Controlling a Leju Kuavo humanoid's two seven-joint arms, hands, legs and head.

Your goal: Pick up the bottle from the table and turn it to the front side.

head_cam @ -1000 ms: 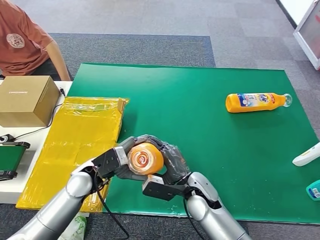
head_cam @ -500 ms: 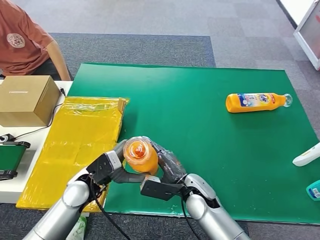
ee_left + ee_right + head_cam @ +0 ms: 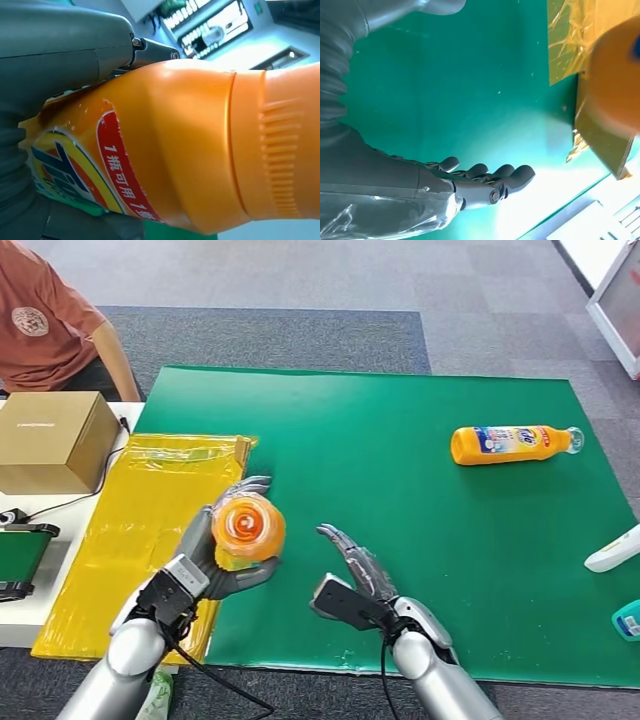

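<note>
The left hand (image 3: 202, 565) grips an orange detergent bottle (image 3: 247, 530), lifted clear of the green mat (image 3: 392, 490) and held above the mat's edge where the yellow-wrapped cardboard slab (image 3: 151, 510) begins. In the head view the bottle points one round end straight at the camera, so its length runs away from the viewer; that pose suits a turn about its long axis, which is probably why it is held this way. In the left wrist view the fingers wrap the labelled body, leaving the neck and ribbed cap end (image 3: 281, 160) free, with a red-and-yellow printed label (image 3: 113, 170) facing the wrist camera. Whether that is the front face I cannot tell.

The right hand (image 3: 355, 575) holds nothing: its fingers are stretched flat and apart, low over the mat, well apart from the held bottle. In my judgement it has no part in the grip now, so the left hand alone carries the weight.

A second orange bottle (image 3: 513, 444) lies on its side far across the mat from the held one. A closed cardboard box (image 3: 53, 440) sits beyond the yellow slab; its contents are hidden. The slab looks flat, apparently cardboard wrapped in yellow film.
</note>
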